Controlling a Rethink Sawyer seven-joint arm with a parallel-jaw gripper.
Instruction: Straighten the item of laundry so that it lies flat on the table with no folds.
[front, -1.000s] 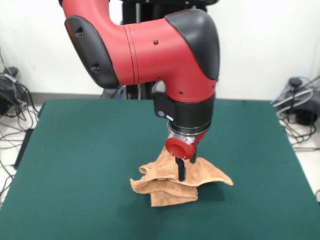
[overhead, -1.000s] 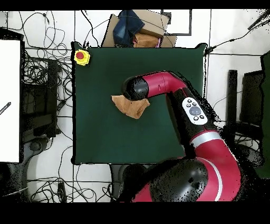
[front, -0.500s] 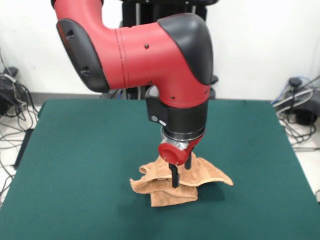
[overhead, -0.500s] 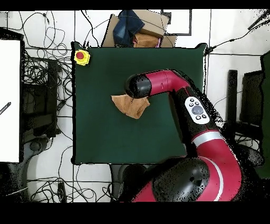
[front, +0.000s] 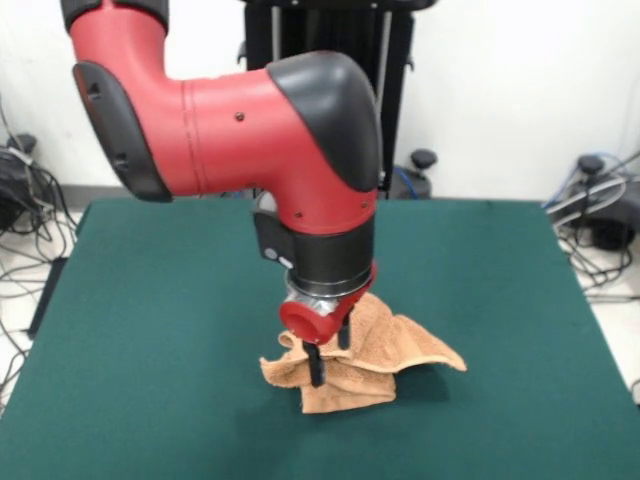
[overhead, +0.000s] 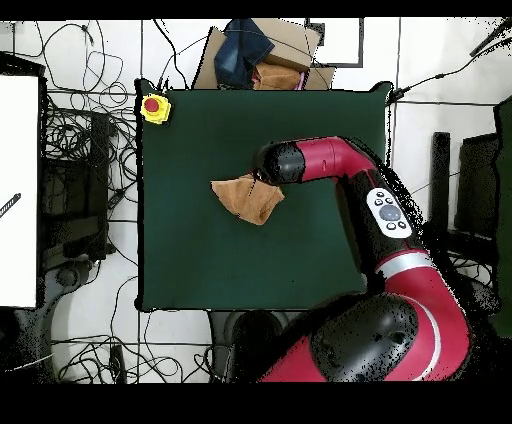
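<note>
The peach towel (front: 370, 360) lies crumpled mid-worktop (front: 160, 300), long axis side to side, one corner pointing right in the front view. The gripper (front: 322, 362) has slid leftward across it, jaws down just above the folds; their spread can't be told.

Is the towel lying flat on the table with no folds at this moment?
No: in the front view the towel sits bunched on the table, with layered folds and a raised corner.
</note>
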